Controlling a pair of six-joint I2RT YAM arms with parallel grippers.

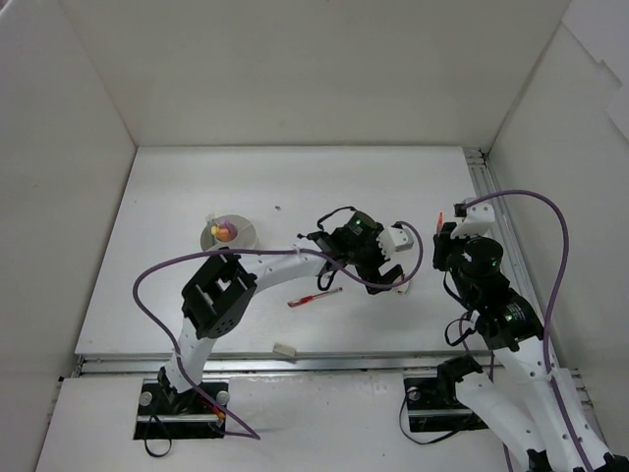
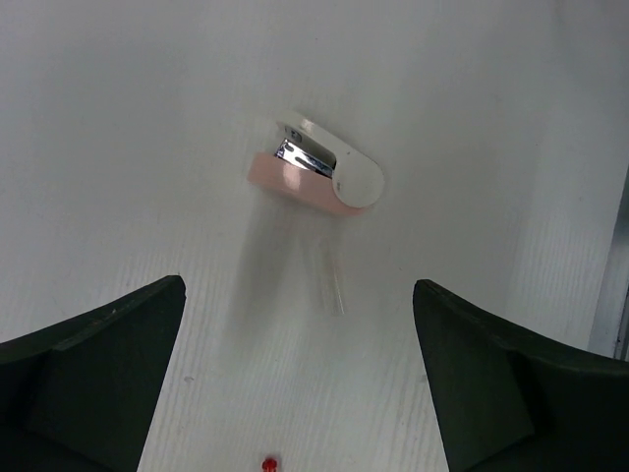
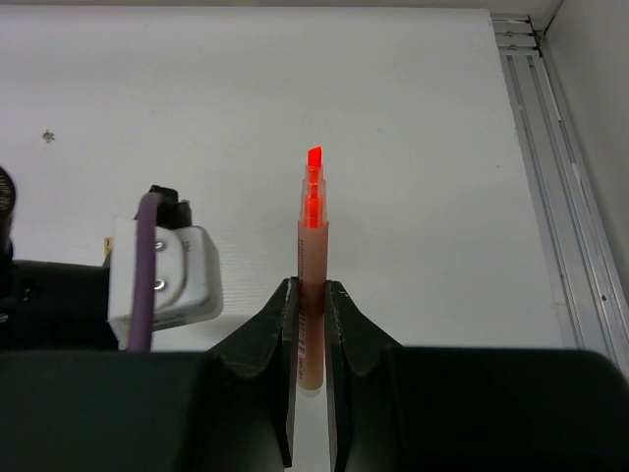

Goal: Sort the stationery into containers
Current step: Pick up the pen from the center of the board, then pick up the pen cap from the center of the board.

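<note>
- A cream eraser [image 1: 285, 349] lies alone near the near edge of the table [image 1: 295, 187], left of centre.
- A red pen [image 1: 314, 297] lies flat farther in, near the middle, on a slight slant.
- A small pink and white stapler [image 2: 324, 177] rests on the table right of the pen, just beyond the left gripper's fingertips.
- The left gripper [image 2: 298, 290] hangs over the table with its jaws spread wide and nothing between them.
- The right gripper [image 3: 311, 290], on the right side, has its jaws pressed tight on the body of an orange marker [image 3: 313, 236], whose bright tip points to the far side.
- The round white cup [image 1: 246, 236] stands on the left, well apart from both grippers. Yellow, pink and orange pieces show inside it, and a pale piece sits at its far left rim; which compartment each is in cannot be told.
</note>
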